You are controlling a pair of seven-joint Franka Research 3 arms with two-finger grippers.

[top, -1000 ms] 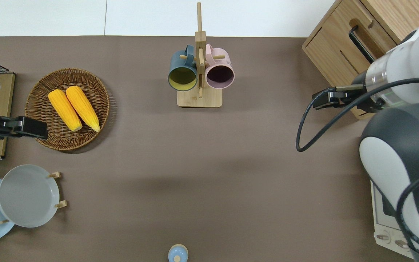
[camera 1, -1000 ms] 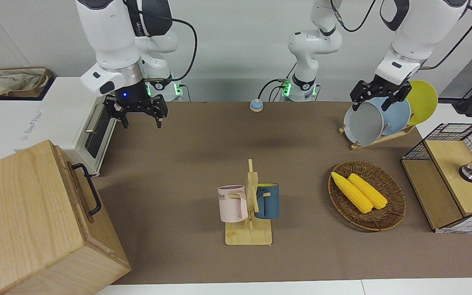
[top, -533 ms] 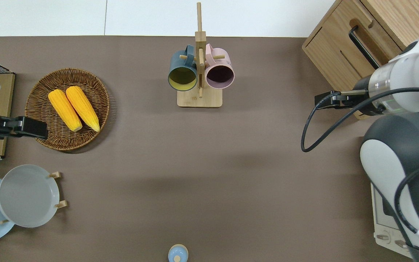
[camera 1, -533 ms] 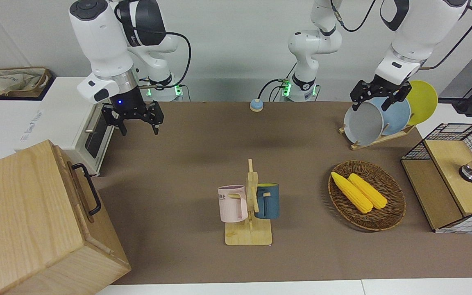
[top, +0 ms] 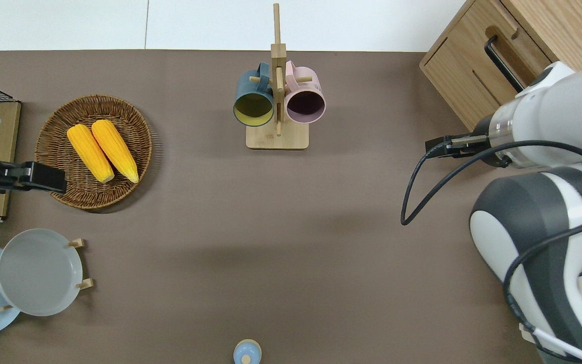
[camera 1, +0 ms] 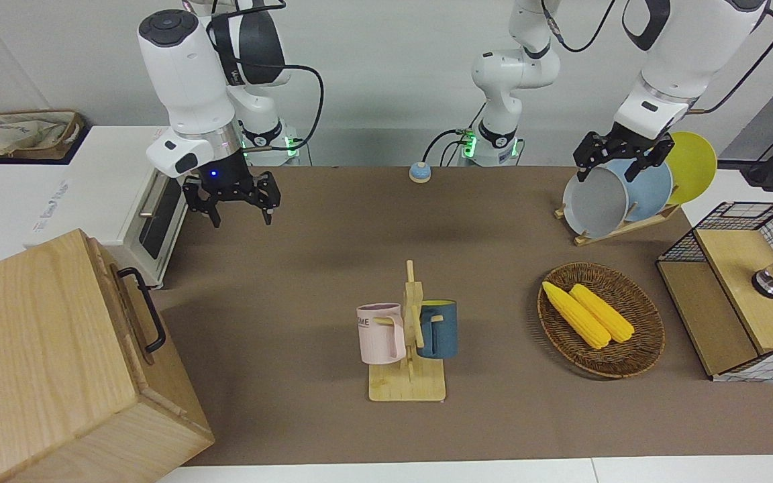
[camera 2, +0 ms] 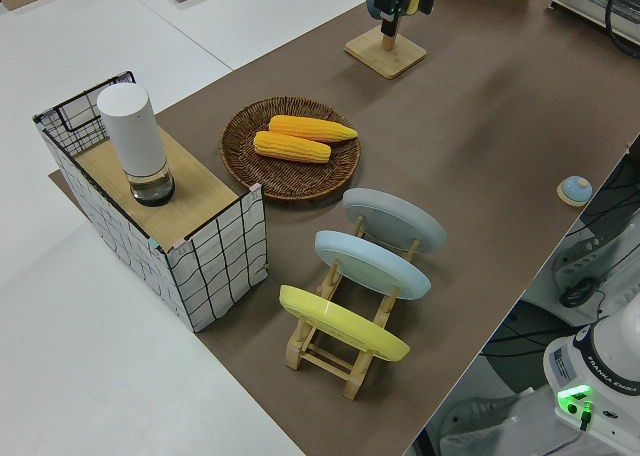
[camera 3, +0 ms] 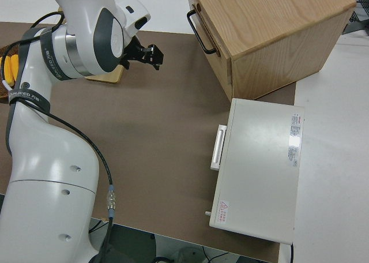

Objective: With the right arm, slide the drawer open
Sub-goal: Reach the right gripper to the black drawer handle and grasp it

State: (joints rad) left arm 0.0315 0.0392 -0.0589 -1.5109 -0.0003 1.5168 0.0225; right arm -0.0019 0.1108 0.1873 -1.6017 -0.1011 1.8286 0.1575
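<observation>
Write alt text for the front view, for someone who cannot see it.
The right gripper hangs open above the brown table, apart from the closed drawer and its black handle on the wooden cabinet. The left arm is parked. A mug rack stands mid-table beside a basket with two corn cobs.

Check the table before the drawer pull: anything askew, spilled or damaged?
Nothing stands out. The drawer is shut; the mugs hang on their rack, the corn lies in its basket, the plates stand racked.
</observation>
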